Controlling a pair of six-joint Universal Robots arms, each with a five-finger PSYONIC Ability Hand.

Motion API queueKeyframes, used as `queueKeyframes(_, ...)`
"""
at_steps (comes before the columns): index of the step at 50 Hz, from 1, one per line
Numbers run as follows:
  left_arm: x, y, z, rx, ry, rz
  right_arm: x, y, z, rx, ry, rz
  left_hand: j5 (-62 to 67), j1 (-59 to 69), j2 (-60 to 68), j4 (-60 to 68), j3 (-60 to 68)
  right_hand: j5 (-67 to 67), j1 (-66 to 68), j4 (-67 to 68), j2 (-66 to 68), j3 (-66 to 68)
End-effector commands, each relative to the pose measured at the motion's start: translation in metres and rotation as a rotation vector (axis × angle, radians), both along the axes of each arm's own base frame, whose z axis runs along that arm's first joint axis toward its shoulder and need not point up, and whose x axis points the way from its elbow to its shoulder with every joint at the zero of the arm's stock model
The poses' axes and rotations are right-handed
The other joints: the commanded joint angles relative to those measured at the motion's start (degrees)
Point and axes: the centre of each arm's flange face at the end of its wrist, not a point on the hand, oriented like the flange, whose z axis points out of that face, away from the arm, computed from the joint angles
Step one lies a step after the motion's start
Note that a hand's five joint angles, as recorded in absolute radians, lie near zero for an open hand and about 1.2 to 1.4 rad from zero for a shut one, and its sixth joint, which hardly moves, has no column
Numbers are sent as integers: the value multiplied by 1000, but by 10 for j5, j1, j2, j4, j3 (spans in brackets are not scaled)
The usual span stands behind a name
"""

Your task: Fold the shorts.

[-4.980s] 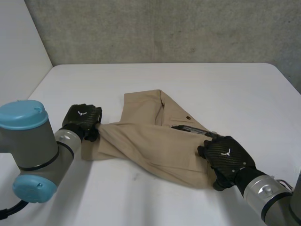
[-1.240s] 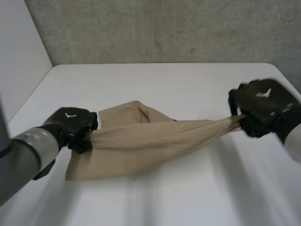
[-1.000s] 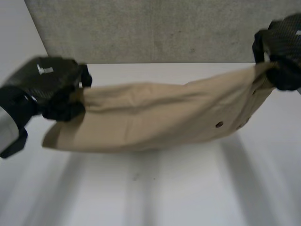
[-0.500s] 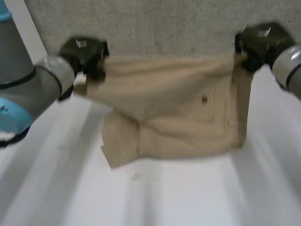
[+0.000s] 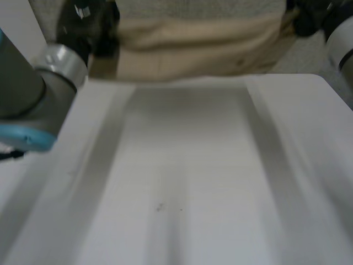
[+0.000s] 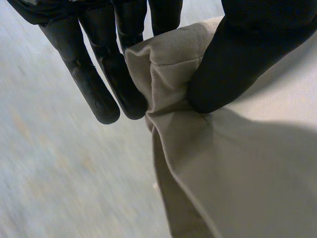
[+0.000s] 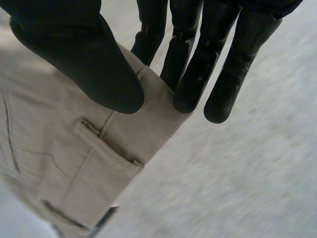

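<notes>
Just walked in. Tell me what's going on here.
Both robot hands hold a pair of beige shorts up in the air over the far side of the white table, spread between them. The left hand pinches one corner between thumb and fingers; the right hand pinches the waistband corner beside a belt loop.

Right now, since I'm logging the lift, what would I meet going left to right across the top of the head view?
left hand → shorts → right hand; each hand pinches one end of the shorts.
</notes>
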Motion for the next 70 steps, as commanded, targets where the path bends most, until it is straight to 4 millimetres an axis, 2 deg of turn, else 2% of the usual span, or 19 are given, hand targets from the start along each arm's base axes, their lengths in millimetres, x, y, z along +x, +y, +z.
queueKeyframes(1,8,18,-99,277,-127,-1,4,22,-96,303,104,60,-5,24,-3,-3,-3,131,249,119,128,122)
queueKeyframes(2,9,20,-110,306,-140,-2,4,22,-96,303,104,60,-15,14,-13,-13,-13,131,249,119,128,122)
queueKeyframes(3,10,24,-128,355,-168,-3,3,24,-117,364,123,60,-30,-1,-28,-28,-28,131,249,119,128,122)
queueKeyframes(5,11,26,-141,393,-186,-3,2,28,-159,478,164,61,-62,-33,-60,-60,-60,131,249,119,128,122)
queueKeyframes(8,14,31,-153,431,-203,-2,1,32,-180,531,193,62,-136,-107,-134,-134,-134,131,249,119,128,122)
queueKeyframes(13,16,40,-155,458,-216,-10,-1,36,-187,545,199,58,-259,-230,-257,-257,-257,131,249,119,128,122)
queueKeyframes(16,17,45,-146,451,-213,-11,-3,39,-183,538,196,53,-287,-259,-286,-285,-285,131,249,119,128,122)
queueKeyframes(19,23,58,-123,415,-196,-12,-7,41,-181,536,190,44,-333,-304,-331,-331,-331,131,249,119,128,122)
queueKeyframes(26,35,84,-111,404,-188,-11,-10,46,-187,559,185,39,-356,-328,-354,-354,-354,131,249,119,128,122)
queueKeyframes(32,44,107,-121,440,-205,-17,-10,49,-193,570,186,41,-348,-319,-346,-346,-346,131,249,119,128,122)
queueKeyframes(34,48,121,-131,470,-221,-23,-10,50,-194,571,187,42,-343,-314,-341,-341,-341,131,249,119,128,122)
queueKeyframes(37,47,128,-139,490,-235,-35,-10,51,-195,575,188,42,-338,-309,-336,-336,-336,131,249,119,128,122)
queueKeyframes(39,46,127,-144,500,-240,-35,-10,52,-196,578,189,47,-335,-306,-333,-332,-333,131,249,119,128,122)
queueKeyframes(43,43,116,-165,541,-260,-27,-9,53,-196,579,190,49,-309,-281,-307,-307,-307,131,249,119,128,122)
queueKeyframes(54,41,83,-184,558,-256,12,-9,56,-200,584,194,53,-277,-249,-275,-275,-275,131,249,119,128,122)
queueKeyframes(64,40,69,-203,554,-370,21,-9,57,-200,579,195,55,-249,-220,-247,-247,-247,131,249,119,128,122)
queueKeyframes(68,40,67,-207,548,-398,21,-9,56,-200,574,196,53,-95,-66,-93,-92,-93,131,249,119,128,122)
queueKeyframes(70,40,67,-207,548,-399,23,-9,55,-200,572,195,52,77,106,79,79,79,131,249,119,128,122)
